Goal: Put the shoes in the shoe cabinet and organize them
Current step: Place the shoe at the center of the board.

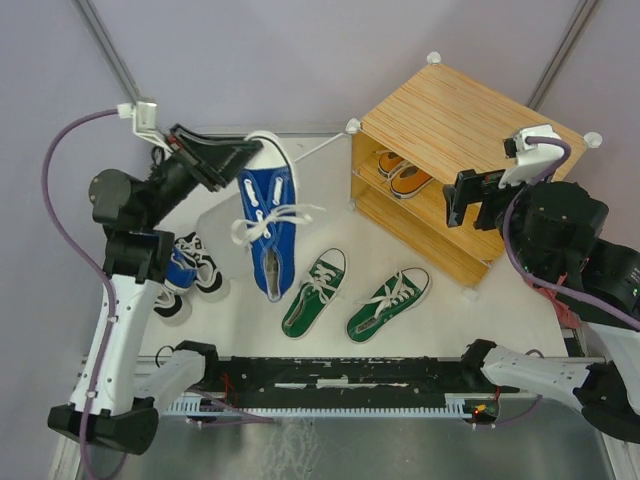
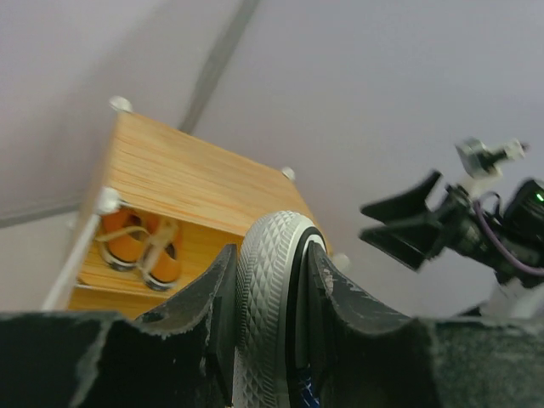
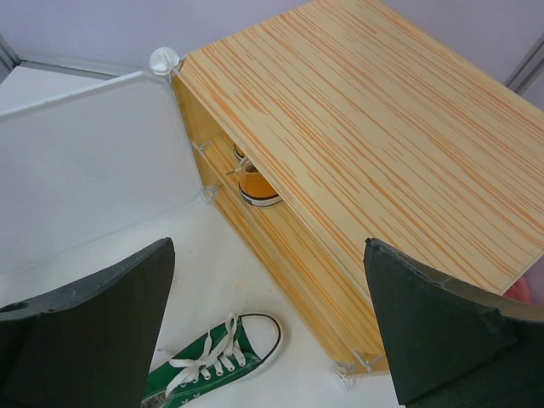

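One blue shoe (image 1: 268, 225) is up off the table (image 1: 450, 320), pinched at the toe by the left gripper (image 1: 248, 150) over the far-left part of the surface. Its heel hangs toward the near edge and its laces trail loose. From the left wrist I see both fingers (image 2: 208, 297) closed tight against the white rubber toe, so I judge the hold firm.

The right gripper (image 3: 265, 251) hovers spread wide over the front lip of the shoe cabinet (image 1: 450, 115) with nothing between its fingers. The cabinet sits at the far-right corner with its door panel (image 3: 93, 161) swung open toward the left. The orange pair (image 1: 403, 172) sits on the upper shelf.

Two green shoes (image 1: 313, 292) lie mid-table toward the near edge. A second blue shoe (image 1: 180, 270) and a black one (image 1: 207, 265) lie by the left edge under my left arm.

I take the step in hand to be carrying this shoe to the cabinet. To do it well I would:
- pull the right arm clear of the opening first;
- swing the shoe around the door's free edge, not across it;
- turn the wrist so the heel enters first and the sole is level;
- aim for the lower compartment, though I cannot see all of it;
- watch that the laces do not catch on the shelf edge.
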